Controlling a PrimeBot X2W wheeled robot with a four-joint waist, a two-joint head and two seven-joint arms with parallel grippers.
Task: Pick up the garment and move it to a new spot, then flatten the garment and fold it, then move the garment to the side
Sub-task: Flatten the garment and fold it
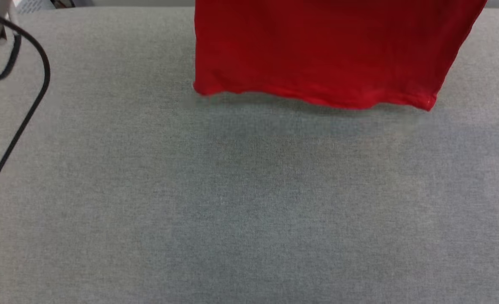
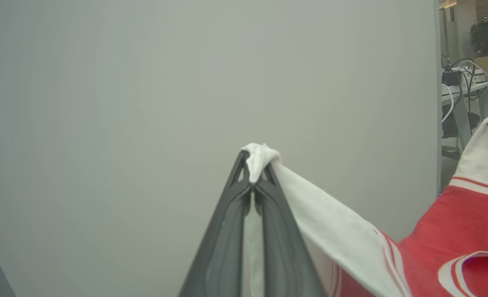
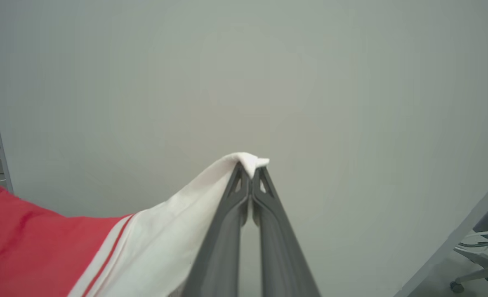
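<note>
The garment is cut off by the head view's top edge.

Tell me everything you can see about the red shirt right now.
The garment is a thin, soft red jersey with white sleeves and red-and-white striping. It hangs spread wide, one sleeve tip pinched in the left hand and the other in the right hand. Its wavy hem hangs low over the grey table.
</note>
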